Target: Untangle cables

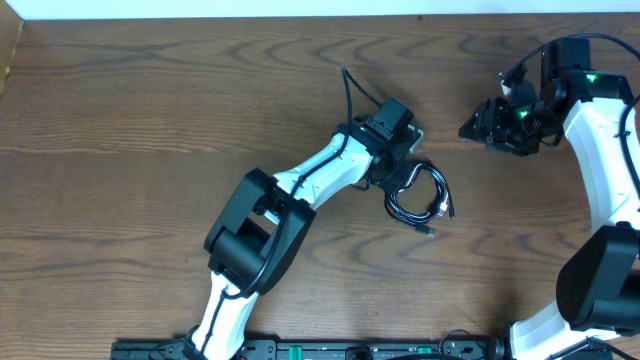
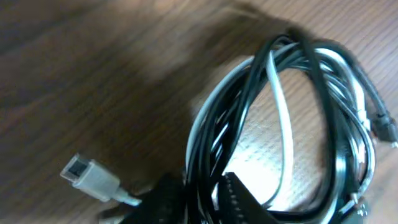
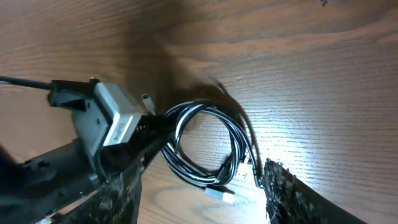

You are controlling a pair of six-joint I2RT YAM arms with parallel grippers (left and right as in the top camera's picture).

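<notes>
**Item: cables** [image 1: 420, 200]. One coiled bundle lies near the middle of the table [image 1: 150, 100]. It is made of black cords wound together with a white cord [image 2: 283, 112]. A white plug [image 2: 90, 176] lies loose outside the coil. A black plug [image 2: 385, 127] sticks out on the far side.

**Item: my left end effector** [image 1: 392, 187]. It sits at the coil's left edge. Its fingers are close together with several strands pinched between them, black ones for certain. I cannot tell whether the white cord is also in the pinch.

**Item: my right end effector** [image 1: 472, 128]. Its fingers are spread and hold nothing. It hangs over the table, well apart from the bundle, with its camera turned toward the coil.

**Risks, as I judge them:**
- My pinch takes several strands at once. If I pull, the whole coil is likely to drag along with nothing separating.
- The loops overlap closely. A hard tug could cinch them into a tighter knot.
- Thin, slick cords may slide out of a narrow pinch as I lift.
- The loose white plug could snag inside a loop when the coil shifts.
- Nothing anchors the far side. Without my right end effector holding it, the bundle simply follows my left.
</notes>
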